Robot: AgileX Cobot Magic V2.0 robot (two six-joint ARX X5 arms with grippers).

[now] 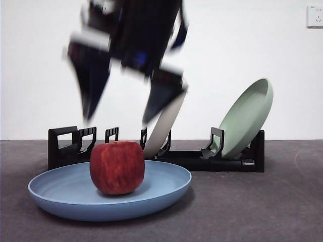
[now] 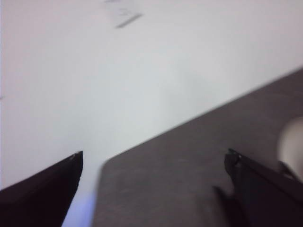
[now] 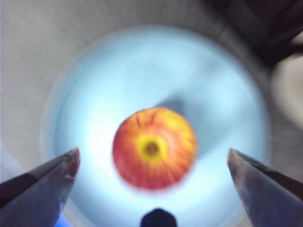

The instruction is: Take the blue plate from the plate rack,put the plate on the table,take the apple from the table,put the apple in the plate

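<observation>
The deep-red apple (image 1: 117, 167) sits upright in the middle of the light-blue plate (image 1: 60, 194), which lies flat on the dark grey table (image 1: 252, 212) in front of the black plate rack (image 1: 202, 160). My right gripper (image 1: 120, 119) hangs blurred above the apple, jaws wide open, touching nothing. The right wrist view looks straight down on the apple (image 3: 154, 147) and the blue plate (image 3: 142, 71), with the right gripper (image 3: 152, 151) open around empty air. My left gripper (image 2: 154, 152) is open and empty over bare table near the wall.
A cream-white plate (image 1: 164, 128) and a pale green plate (image 1: 247, 118) lean in the rack behind the blue plate. A white wall with a socket (image 1: 314, 16) stands behind the table.
</observation>
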